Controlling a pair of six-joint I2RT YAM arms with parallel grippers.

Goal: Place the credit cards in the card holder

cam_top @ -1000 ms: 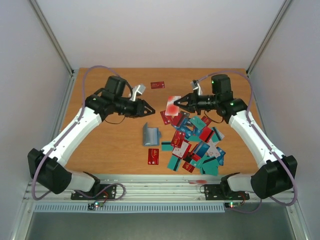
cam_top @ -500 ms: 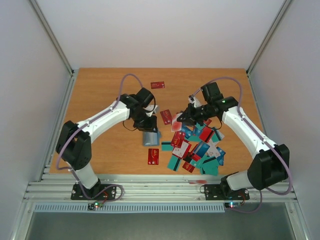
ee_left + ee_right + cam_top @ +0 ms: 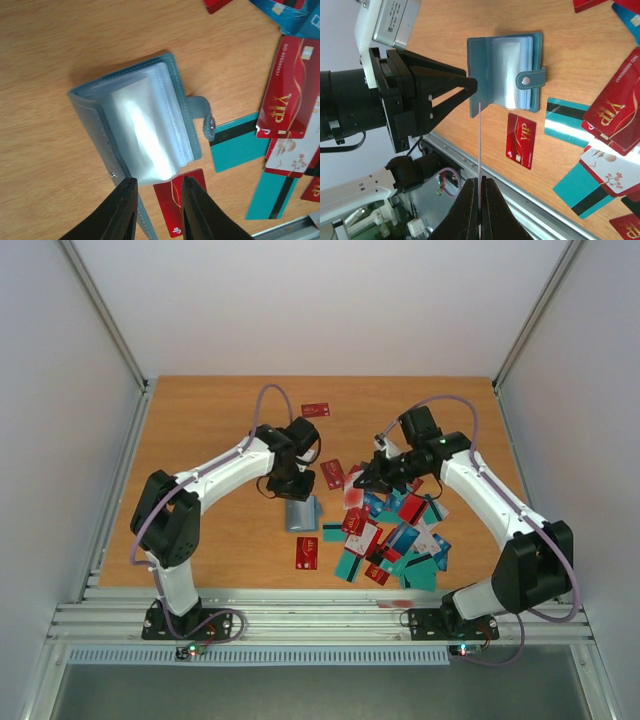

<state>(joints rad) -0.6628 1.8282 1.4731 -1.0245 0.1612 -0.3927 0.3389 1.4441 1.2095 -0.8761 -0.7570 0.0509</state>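
teal-blue card holder [image 3: 140, 125], red cards [image 3: 287, 90] w/ gold VIP print, teal cards [image 3: 235, 145] w/ blk stripe, wood-grain table [image 3: 60, 40]

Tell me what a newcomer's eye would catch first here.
A bright heap of red, teal and white credit cards sprawls right of centre in the top view. Beside it lies the open card holder, the left pincer astride its edge, while the right pincer pinches one card edge-on towards it.

One card holder [image 3: 300, 513], about twenty credit cards [image 3: 307, 553].

Face of the edge-on card [image 3: 479, 140] in the right hand [image 3: 480, 181]; red card [image 3: 167, 206] half behind the left hand [image 3: 159, 181].
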